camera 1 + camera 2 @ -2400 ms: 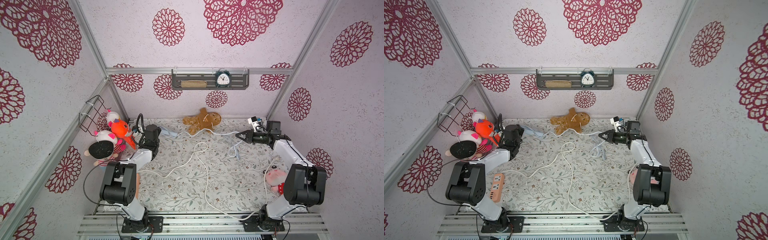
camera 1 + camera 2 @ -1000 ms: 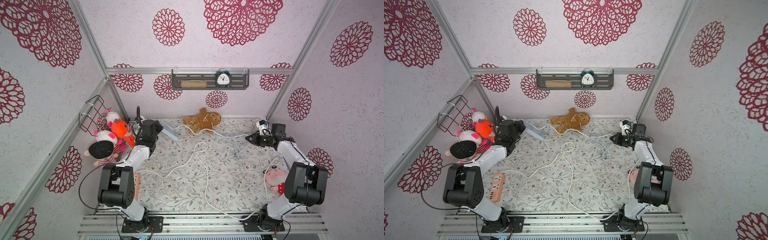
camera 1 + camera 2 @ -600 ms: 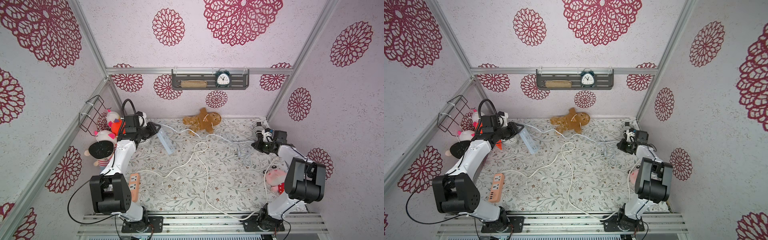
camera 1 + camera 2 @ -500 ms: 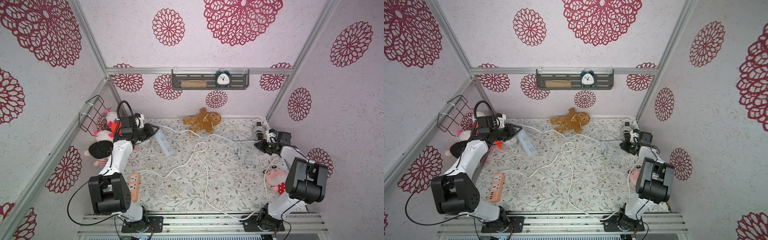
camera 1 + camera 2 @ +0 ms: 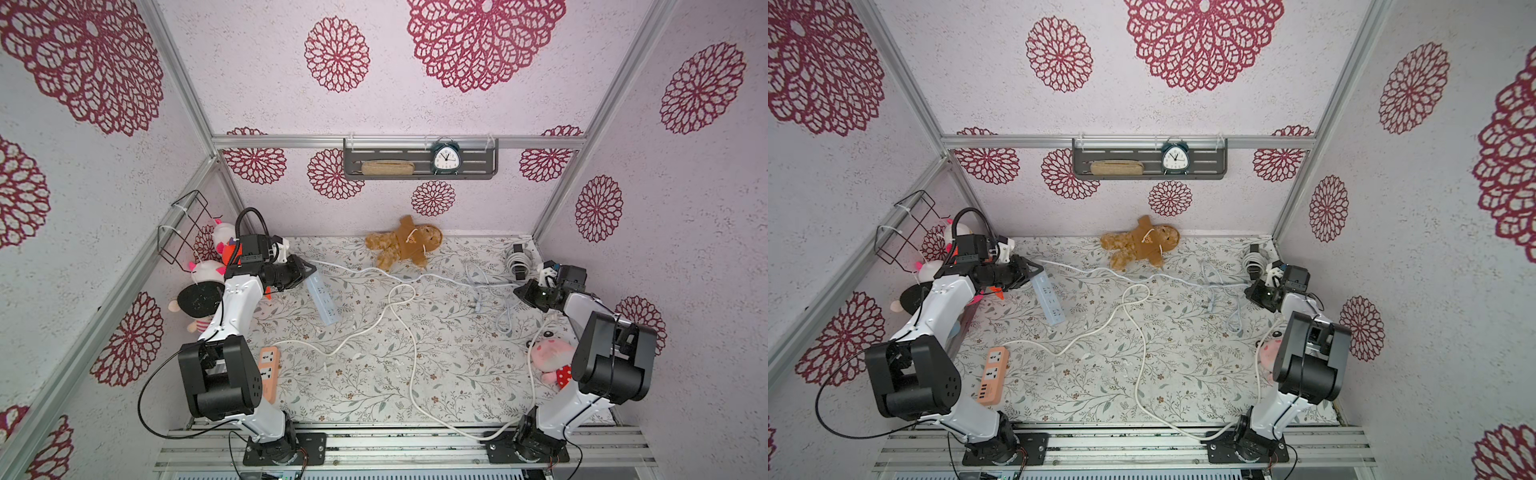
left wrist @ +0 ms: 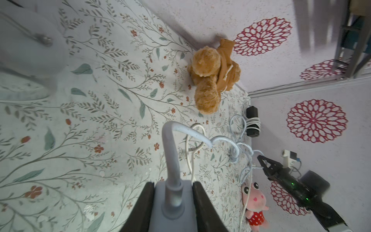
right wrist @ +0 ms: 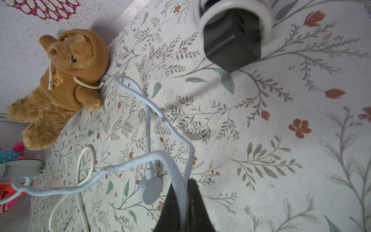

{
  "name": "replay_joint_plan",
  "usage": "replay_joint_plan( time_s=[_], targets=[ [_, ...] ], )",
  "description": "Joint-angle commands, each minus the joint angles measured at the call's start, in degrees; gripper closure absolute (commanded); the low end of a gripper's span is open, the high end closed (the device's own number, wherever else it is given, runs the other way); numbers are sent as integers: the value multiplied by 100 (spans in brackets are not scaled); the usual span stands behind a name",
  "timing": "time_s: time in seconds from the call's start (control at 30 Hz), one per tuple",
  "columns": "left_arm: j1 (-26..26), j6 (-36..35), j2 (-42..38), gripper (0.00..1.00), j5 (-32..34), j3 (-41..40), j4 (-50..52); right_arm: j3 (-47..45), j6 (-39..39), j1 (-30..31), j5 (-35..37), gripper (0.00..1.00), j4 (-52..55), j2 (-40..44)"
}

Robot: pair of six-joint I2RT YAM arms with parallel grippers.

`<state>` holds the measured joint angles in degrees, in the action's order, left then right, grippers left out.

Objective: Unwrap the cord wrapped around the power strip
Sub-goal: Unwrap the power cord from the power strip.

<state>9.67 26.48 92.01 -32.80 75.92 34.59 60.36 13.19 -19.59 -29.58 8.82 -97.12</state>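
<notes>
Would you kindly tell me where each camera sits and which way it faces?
Top views: above the front, looking down toward the back wall; left arm and right arm show.
Left wrist: behind the left gripper, looking across the table; its fingers clamp the power strip.
Right wrist: behind the right gripper, looking down; its fingers pinch the cord.
Shared: teddy bear in both wrist views.

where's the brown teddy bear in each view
Both top views: teddy bear lying mid-table against the back wall.
Left wrist: against the wall, past the blue cord.
Right wrist: against the wall, past the blue cord's loop.
Shared landmark: cord-wrapped black adapter.
</notes>
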Motion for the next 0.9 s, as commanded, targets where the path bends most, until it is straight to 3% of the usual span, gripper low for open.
replay_joint_plan(
  time_s=[0.0, 0.13, 0.27, 0.87],
  targets=[
    [219, -104, -388, 100, 1621, 50, -156, 60, 52, -241, 696, 100, -261, -9],
    [369, 59, -805, 100, 2513, -137, -295, -28, 108, -289, 753, 100, -345, -17],
    [692, 341, -1040, 100, 2308, -303, -602, -168, 313, -466, 519, 100, -556, 51],
    [1085, 485, -950, 100, 2546, -552, -802, -314, 419, -845, 563, 100, -656, 114]
  ],
)
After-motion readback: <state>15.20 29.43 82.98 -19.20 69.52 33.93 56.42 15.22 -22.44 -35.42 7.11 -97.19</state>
